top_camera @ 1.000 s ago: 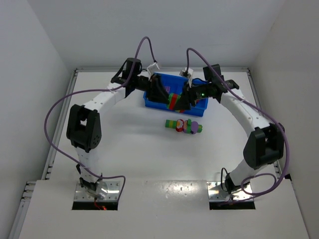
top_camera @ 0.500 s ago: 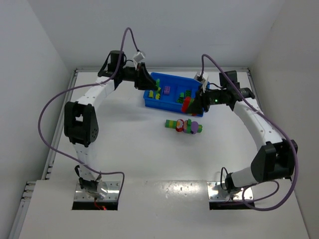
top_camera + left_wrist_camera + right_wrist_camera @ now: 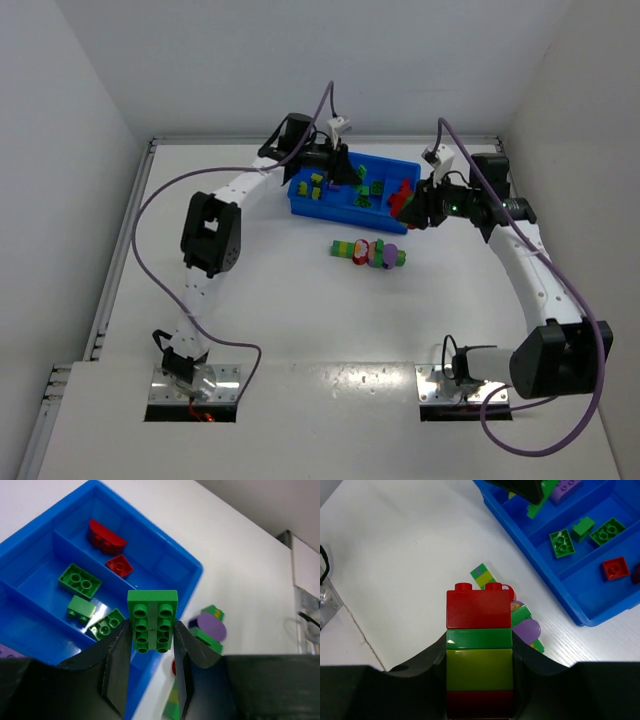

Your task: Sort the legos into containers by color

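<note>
Bright, even, diffuse light from above; white table [image 3: 280,300] nearly washed out, shadows faint. Left wrist: small glare on blue tray [image 3: 196,569] floor left of left pincer [image 3: 151,627]; gripped green brick [image 3: 152,611] crisp, legos [image 3: 210,627] beyond right finger smeared. Right wrist: right pincer [image 3: 479,645] fingers dark, underexposed; gripped stack [image 3: 479,610] sharp, glossy.

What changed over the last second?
The end effectors pulled apart over the tray. Left end effector swung left, then back over it, still holding a green brick. Right end effector drew right, still holding the striped stack. Tray and loose bricks beside it stayed.
</note>
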